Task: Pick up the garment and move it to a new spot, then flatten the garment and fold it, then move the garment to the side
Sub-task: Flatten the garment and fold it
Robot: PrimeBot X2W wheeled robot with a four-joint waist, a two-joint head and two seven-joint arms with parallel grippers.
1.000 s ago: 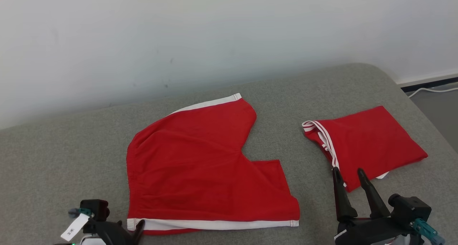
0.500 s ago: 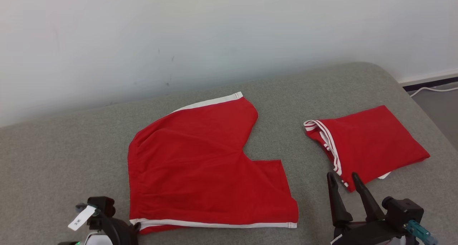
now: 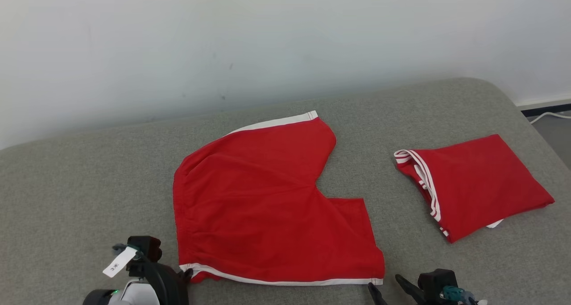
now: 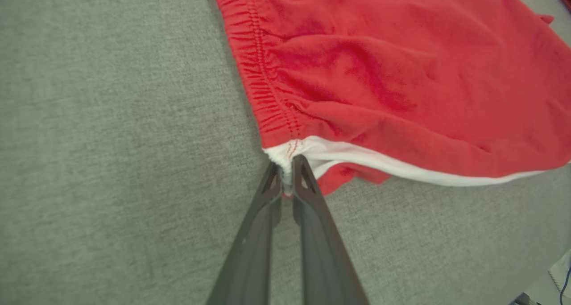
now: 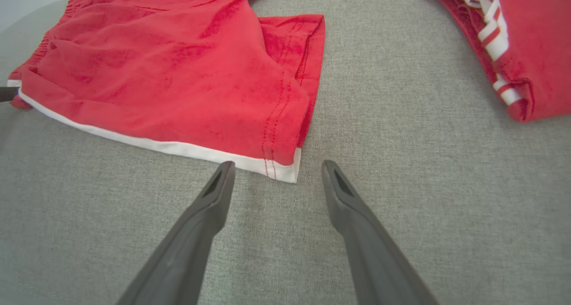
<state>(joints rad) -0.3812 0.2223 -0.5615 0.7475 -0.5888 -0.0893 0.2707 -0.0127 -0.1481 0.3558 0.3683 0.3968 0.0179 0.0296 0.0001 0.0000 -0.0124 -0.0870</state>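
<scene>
The garment [image 3: 267, 207], red shorts with a white hem, lies spread flat in the middle of the grey padded surface [image 3: 89, 184]. My left gripper [image 3: 187, 276] is at its near left corner, and in the left wrist view the gripper [image 4: 287, 171] is shut on the white hem corner of the garment [image 4: 401, 73]. My right gripper [image 3: 384, 287] stands open at the near right corner. In the right wrist view its two fingers flank that hem corner of the garment [image 5: 178, 73], the gripper [image 5: 277, 163] just short of the cloth.
A second red garment [image 3: 477, 184], folded, with white stripes, lies to the right near the surface's edge; it also appears in the right wrist view [image 5: 535, 51]. A white wall stands behind. A cable [image 3: 548, 115] lies on the floor at far right.
The left gripper has closed on the hem corner. The right gripper has drawn back from the folded garment to the spread garment's near right corner. The head camera has shifted.
</scene>
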